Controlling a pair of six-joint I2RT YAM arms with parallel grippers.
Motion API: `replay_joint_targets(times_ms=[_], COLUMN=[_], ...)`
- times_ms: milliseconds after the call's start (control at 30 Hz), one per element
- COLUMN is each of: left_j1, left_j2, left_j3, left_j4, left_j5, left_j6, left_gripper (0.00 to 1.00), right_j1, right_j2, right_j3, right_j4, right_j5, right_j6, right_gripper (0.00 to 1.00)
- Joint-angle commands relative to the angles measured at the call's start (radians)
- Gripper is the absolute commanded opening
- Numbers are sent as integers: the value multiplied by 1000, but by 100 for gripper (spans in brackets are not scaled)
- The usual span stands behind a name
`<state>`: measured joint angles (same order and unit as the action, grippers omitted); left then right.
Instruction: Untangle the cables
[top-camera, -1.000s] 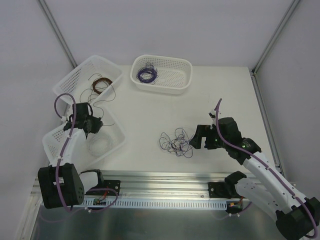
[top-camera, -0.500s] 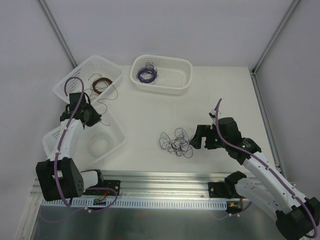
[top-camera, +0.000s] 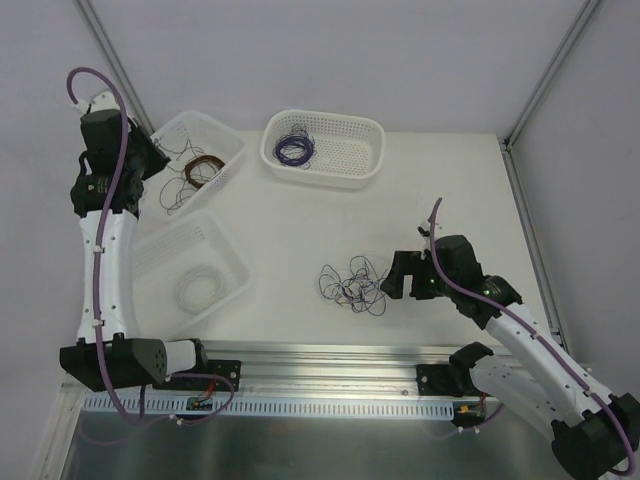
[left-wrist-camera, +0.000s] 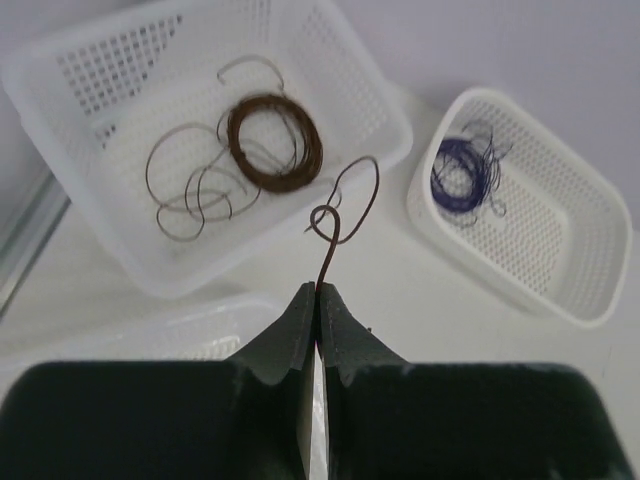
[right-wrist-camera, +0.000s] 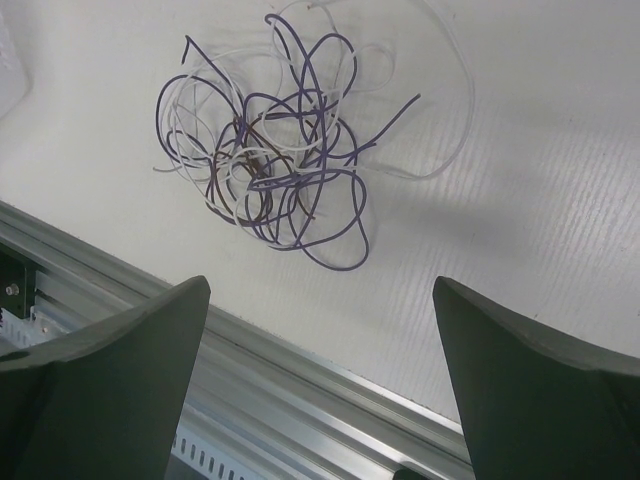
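The cables (top-camera: 352, 284) lie as a loose tangle of purple, whitish and brown wire on the white table, also in the right wrist view (right-wrist-camera: 270, 190). My right gripper (top-camera: 393, 279) sits just right of the tangle, open (right-wrist-camera: 320, 283) with nothing between its fingers. My left gripper (top-camera: 148, 158) is raised over the far left basket (top-camera: 228, 142). It is shut (left-wrist-camera: 318, 290) on one brown wire (left-wrist-camera: 328, 252) that curls up from the fingertips. A brown coil (left-wrist-camera: 275, 142) and loose brown loops lie in that basket.
A far basket (top-camera: 372, 131) holds a purple coil (top-camera: 294, 150). A near left basket (top-camera: 238, 268) holds a whitish coil (top-camera: 198, 290). The aluminium rail (top-camera: 330, 352) runs along the table's near edge, close in front of the tangle.
My left arm has lifted out of the near left basket and swung back and left, carrying the brown wire above the far left basket. The right arm and the tangle have not moved.
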<state>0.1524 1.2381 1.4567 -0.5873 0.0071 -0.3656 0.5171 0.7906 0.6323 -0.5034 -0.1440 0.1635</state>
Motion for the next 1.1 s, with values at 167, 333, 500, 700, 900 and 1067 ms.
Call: replay_joint_targets(times_ms=[167,333,500,700,900,1067], left_j1=[61,87,108,119,121,87], left_j2=[262,437,633,709,583,396], left_j3=[312,399,536,607,495,291], left_j4=[-17,-9,-6,-6,-8,-9], left_j5=[-166,-196,-219,-171,-58,65], left_j6=[5,-2,8,31,8,-13], left_gripper=[0,0,0,40,91,99], right_j1=[6,6,4,6,6,8], right_j2=[7,24,44,59,76,73], right_j3=[21,36,56,78,95,112], right_j4=[-18,-35,-50,-63,-49,-58], right_j5=[24,34,40,52,40,55], right_j6=[-21,-30,-33,-33,-32,-44], right_gripper=[100,100,100,100,100,100])
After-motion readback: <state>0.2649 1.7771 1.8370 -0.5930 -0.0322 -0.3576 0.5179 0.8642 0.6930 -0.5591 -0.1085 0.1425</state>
